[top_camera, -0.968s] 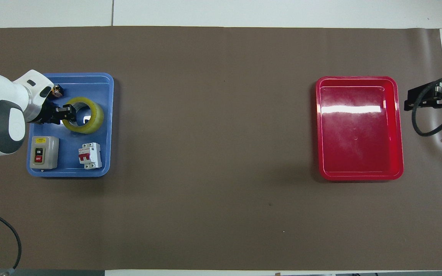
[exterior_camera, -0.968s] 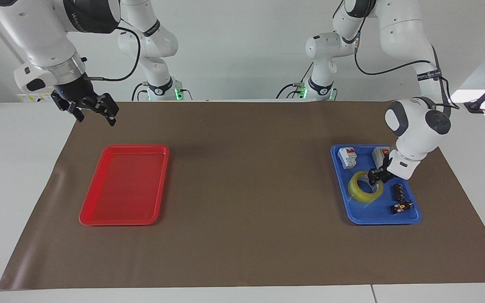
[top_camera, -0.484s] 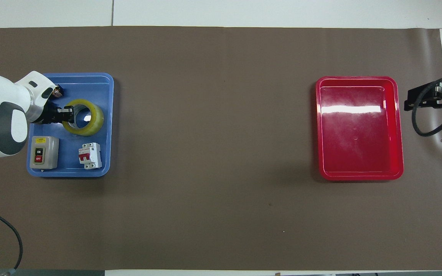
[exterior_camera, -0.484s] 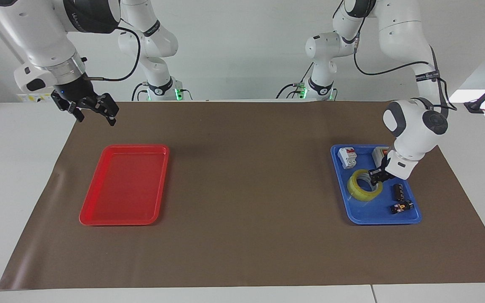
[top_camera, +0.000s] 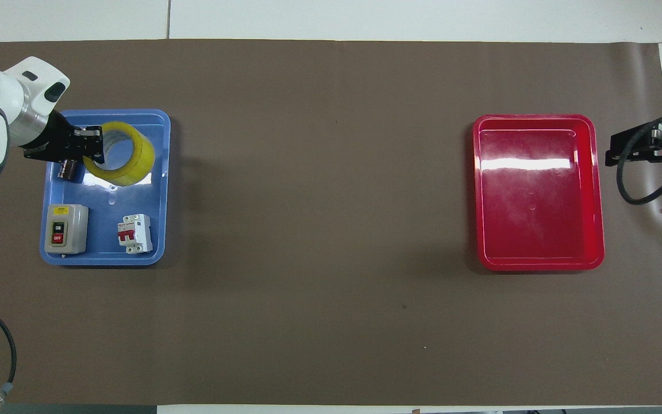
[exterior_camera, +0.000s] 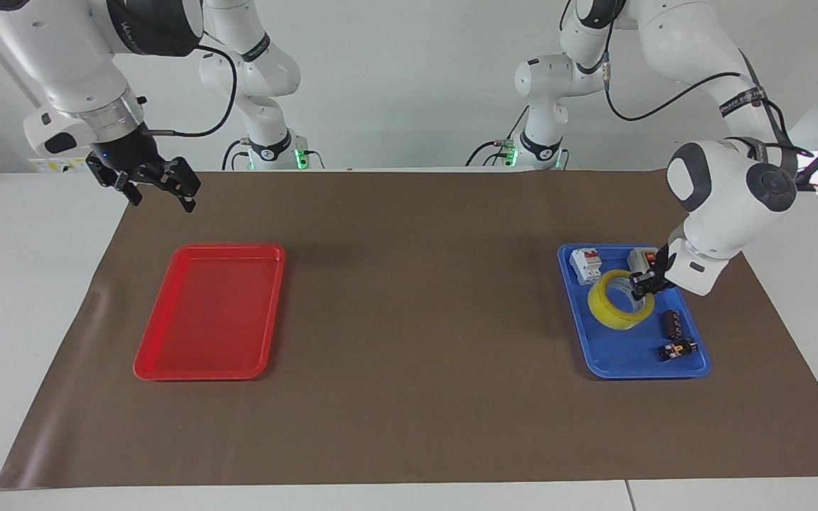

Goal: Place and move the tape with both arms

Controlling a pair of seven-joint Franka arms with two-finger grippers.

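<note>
- My left gripper is clamped on the rim of the tape — one finger inside the ring, one outside — and holds the roll tilted in the air over the blue tray.
- Seen from above, the tape covers the tray's corner farthest from me, close to the blue tray rim that faces the middle of the table.
- Under and around the roll, the tray holds a white circuit breaker, a grey switch box, a small black cylinder and a small dark part; the cylinder lies just beside my left gripper in the overhead view.
- Between the blue tray and the red tray the brown mat runs open across the whole middle of the table.
- The red tray sits toward my right arm's end, well apart from the blue one, nothing in it.
- My right gripper waits with its fingers apart — up in the air over the mat's edge near the red tray's corner.
</note>
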